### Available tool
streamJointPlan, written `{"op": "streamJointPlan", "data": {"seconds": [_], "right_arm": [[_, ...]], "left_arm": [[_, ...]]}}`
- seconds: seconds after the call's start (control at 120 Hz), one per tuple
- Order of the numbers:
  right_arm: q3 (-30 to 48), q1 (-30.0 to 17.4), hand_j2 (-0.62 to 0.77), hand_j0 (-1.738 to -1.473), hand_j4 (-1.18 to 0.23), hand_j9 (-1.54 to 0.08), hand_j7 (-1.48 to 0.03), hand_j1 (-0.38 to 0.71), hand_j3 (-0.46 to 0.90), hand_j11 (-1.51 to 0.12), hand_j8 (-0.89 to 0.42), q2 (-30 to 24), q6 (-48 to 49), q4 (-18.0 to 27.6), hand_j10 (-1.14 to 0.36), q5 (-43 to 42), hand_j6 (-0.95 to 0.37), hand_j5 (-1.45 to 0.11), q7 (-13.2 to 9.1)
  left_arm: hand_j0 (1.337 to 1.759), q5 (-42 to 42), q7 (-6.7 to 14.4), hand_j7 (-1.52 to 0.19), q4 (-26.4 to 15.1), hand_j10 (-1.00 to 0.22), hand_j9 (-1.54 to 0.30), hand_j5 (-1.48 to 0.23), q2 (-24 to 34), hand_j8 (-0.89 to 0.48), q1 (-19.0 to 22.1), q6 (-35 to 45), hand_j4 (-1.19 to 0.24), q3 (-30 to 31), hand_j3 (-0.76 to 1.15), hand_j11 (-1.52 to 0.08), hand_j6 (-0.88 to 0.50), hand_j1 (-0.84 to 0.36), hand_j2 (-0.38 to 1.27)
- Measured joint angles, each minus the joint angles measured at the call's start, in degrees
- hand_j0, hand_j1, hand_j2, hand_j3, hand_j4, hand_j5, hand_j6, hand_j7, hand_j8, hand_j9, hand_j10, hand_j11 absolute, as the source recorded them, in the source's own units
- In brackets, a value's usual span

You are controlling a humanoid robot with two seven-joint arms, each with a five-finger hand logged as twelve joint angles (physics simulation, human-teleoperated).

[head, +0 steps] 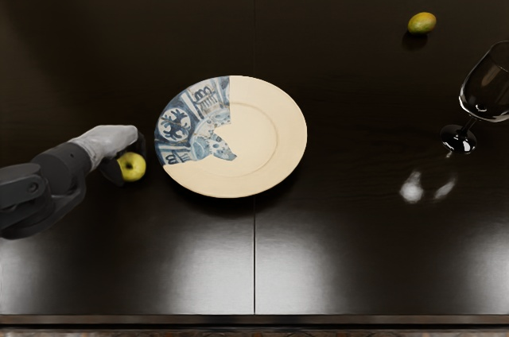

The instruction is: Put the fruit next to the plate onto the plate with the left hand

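The left hand (110, 145) is sitting right against the yellow-green fruit (132, 166), which is lying on the tabletop (254, 257) just left of the plate (266, 126), apparently positioned for pickup, though whether it is gripping cannot be told.

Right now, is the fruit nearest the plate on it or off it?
Off: the fruit rests on the table left of the plate's rim, by the left robot hand.
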Motion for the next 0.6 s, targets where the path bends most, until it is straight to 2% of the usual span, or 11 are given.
{"op": "streamJointPlan", "data": {"seconds": [0.033,0.175,0.442,0.5,0.6], "right_arm": [[0.00,0.00,0.00,-1.658,0.00,0.00,0.00,-0.35,0.00,0.00,0.00,0.00,0.01,0.00,0.00,0.00,0.00,0.00,0.00],[0.00,0.00,0.00,-1.658,0.00,0.00,0.00,-0.35,0.00,0.00,0.00,0.00,0.03,0.01,0.00,0.00,0.00,0.00,0.00],[0.00,0.00,0.00,-1.658,0.00,0.00,0.00,-0.35,0.00,0.00,0.00,0.00,-0.01,0.01,0.00,0.00,0.00,0.00,0.00],[0.00,0.00,0.00,-1.658,0.00,0.00,0.00,-0.35,0.00,0.00,0.00,0.00,-0.01,0.00,0.00,0.00,0.00,0.00,0.00],[0.00,0.00,0.00,-1.658,0.00,0.00,0.00,-0.35,0.00,0.00,0.00,0.00,-0.01,0.01,0.00,0.00,0.00,0.00,0.00]], "left_arm": [[1.647,-0.01,0.03,-0.91,0.01,-0.65,-0.91,-0.90,0.12,-0.63,-0.09,-0.08,-0.64,-0.01,0.00,-0.91,-0.51,-0.19,0.26],[1.651,-0.75,0.00,-0.91,0.03,-0.67,-0.91,-0.93,1.22,-0.60,-0.42,-0.36,-0.62,-0.34,0.00,-0.91,-0.50,-0.22,0.32],[1.654,-6.73,-0.01,-0.91,0.04,-0.68,-0.91,-0.94,3.84,-0.58,-7.80,-2.62,-0.58,-0.81,0.00,-0.91,-0.47,-0.26,0.38],[1.654,-8.50,-0.02,-0.91,0.04,-0.68,-0.91,-0.94,3.77,-0.58,-10.20,-3.44,-0.58,-0.93,0.00,-0.91,-0.47,-0.25,0.32],[1.655,-10.27,-0.02,-0.91,0.03,-0.68,-0.91,-0.95,3.22,-0.58,-12.31,-4.18,-0.57,-1.02,0.00,-0.90,-0.46,-0.28,0.39]]}}
